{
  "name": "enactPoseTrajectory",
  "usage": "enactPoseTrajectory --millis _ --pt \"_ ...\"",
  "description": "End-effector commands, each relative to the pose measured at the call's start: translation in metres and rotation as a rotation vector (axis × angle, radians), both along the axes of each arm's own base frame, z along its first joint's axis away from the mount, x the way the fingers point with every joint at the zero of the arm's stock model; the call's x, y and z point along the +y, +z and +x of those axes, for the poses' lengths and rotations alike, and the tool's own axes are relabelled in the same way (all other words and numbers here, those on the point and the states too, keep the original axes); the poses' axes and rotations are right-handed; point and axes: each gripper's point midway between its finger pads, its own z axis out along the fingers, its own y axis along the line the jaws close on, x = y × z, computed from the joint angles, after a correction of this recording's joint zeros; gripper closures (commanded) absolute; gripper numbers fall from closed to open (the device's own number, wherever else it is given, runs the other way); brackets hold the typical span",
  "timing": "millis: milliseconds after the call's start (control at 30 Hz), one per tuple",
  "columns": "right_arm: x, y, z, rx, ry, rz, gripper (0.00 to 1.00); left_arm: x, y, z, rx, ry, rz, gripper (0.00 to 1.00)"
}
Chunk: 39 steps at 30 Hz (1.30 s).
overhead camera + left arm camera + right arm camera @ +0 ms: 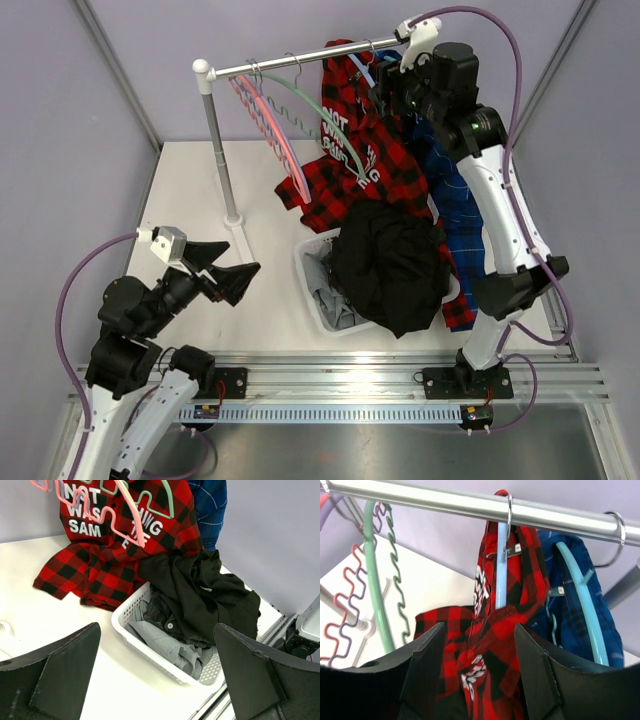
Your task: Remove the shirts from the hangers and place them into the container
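Pale grey walls enclose a white tabletop (pixel 260 290) carrying a white-and-steel clothes rail (pixel 300 62).

**Right jaws:** raised to the rail and roughly half parted. The red-and-black plaid shirt with white lettering (pixel 495 645) is bunched between them. Whether the pads actually pinch the cloth cannot be told. Directly above them, the shirt's thin light-blue plastic hanger (pixel 501 565) hangs by its metal hook. Just to their right is the blue plaid shirt (pixel 607 625) on a teal hanger (pixel 580 590). To their left are bare hangers, among them a green hanger (pixel 375 580).

**Left jaws:** fully spread, holding nothing, poised well above the tabletop. The shallow white perforated plastic basket (pixel 131 639) lies just beyond them.

**Step in hand (judged):** freeing the red plaid shirt.
- Close on cloth alone, below the hanger's shoulder.
- Draw the shirt down and sideways so one shoulder slips off first.
- Leave the hook on the rail.
- Keep clear of the neighbouring blue shirt.

**Views compared:**
- The right wrist view best shows the hooks seated on the rail and the collar labels. In the top view the arm partly hides these.
- The left wrist view best shows the plain grey shirt (pixel 165 645) folded in the basket under the black shirt (pixel 200 600).
- The top view shows the black shirt spilling over the basket's far rim.
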Motion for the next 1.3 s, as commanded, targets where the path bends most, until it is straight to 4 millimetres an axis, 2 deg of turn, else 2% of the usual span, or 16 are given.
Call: enactPoseTrajectory --millis 0,267,500,767,933,967,1067,1100,1267 --pt "0.005 0.016 0.023 -0.075 -0.03 0.048 0.36 0.0 0.011 -0.001 -0.04 -0.001 -0.036 0.01" --pt "0.012 0.009 0.044 -0.129 -0.017 -0.01 0.4 0.002 -0.001 0.001 -0.021 0.014 -0.023 0.01" --pt "0.013 -0.014 0.07 -0.134 -0.043 -0.076 0.42 0.003 -0.002 0.002 -0.017 0.021 -0.018 0.01" --pt "0.013 -0.023 0.088 -0.162 -0.055 -0.133 0.47 0.003 -0.007 0.004 -0.007 0.028 -0.013 0.01" --pt "0.014 -0.025 0.093 -0.169 -0.05 -0.137 0.59 0.003 -0.007 0.005 -0.005 0.028 -0.015 0.01" --pt "0.014 -0.026 0.094 -0.168 -0.049 -0.138 0.69 0.002 -0.006 0.005 -0.006 0.026 -0.017 0.01" --pt "0.011 -0.02 0.094 -0.169 -0.05 -0.117 0.89 0.002 -0.006 0.006 -0.002 0.028 -0.017 0.01" --pt "0.012 -0.021 0.094 -0.162 -0.042 -0.11 1.0 0.002 -0.007 0.006 0.002 0.028 -0.017 0.01" --pt "-0.001 0.001 0.091 -0.169 -0.031 -0.025 1.0 0.001 -0.004 0.006 -0.001 0.026 -0.024 0.01"
